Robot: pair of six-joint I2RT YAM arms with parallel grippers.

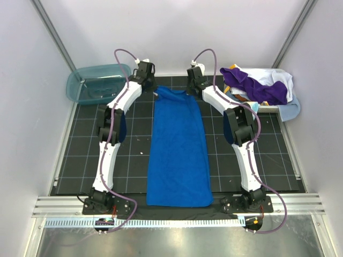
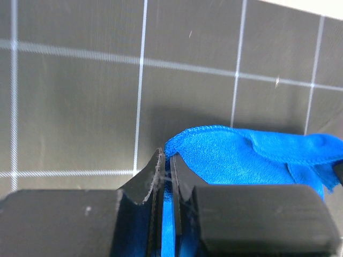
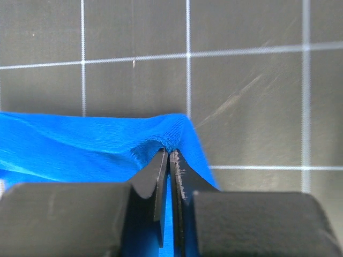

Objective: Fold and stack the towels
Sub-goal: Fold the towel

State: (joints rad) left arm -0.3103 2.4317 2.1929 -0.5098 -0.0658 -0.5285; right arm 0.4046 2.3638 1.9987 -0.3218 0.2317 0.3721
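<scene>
Royal blue towel lies flat down the middle of the worktop, its near hem by the arm bases and its long axis running straight away from them. It looks light and limp and should drape wherever it is lifted, so the corners are the sensible hold. At the far end, the left jaws and right jaws are each pinched closed on a corner. A purple towel is heaped at far right.
</scene>
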